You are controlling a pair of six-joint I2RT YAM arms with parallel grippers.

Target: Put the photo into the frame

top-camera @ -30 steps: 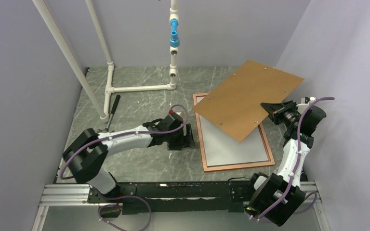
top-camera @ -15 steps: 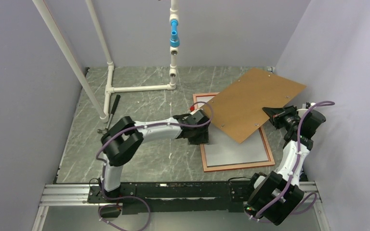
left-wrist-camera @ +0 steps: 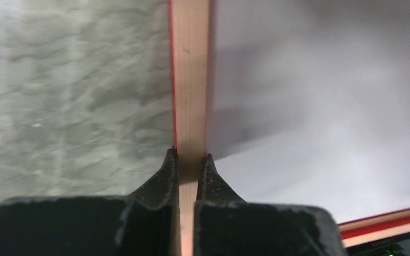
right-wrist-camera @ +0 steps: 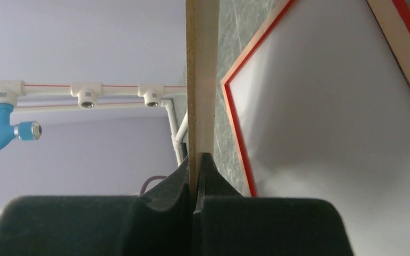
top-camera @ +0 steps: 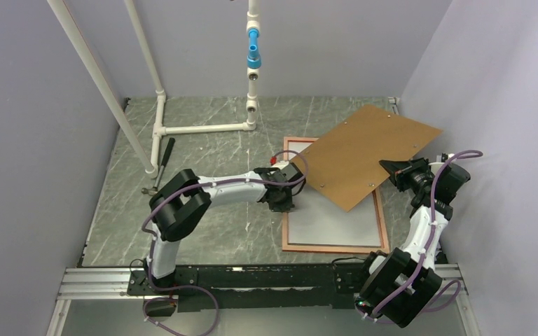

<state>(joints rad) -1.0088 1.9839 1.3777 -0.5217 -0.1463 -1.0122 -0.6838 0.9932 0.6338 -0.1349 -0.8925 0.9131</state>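
Since a second ago my left gripper (left-wrist-camera: 190, 158) has swung in and pinched shut on a rail of the frame (left-wrist-camera: 190, 74), slewing it square, while my right gripper (right-wrist-camera: 198, 160) stays clamped on the board (right-wrist-camera: 202, 74), lifted clear above the photo (left-wrist-camera: 320, 106), which lies inside just right of my left jaws.

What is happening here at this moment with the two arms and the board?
The left gripper is pinched shut on the left border of the frame, which lies pale wood face up. The photo lies inside it, white side up. The right gripper holds the brown backing board by one edge, tilted above the frame's far part.
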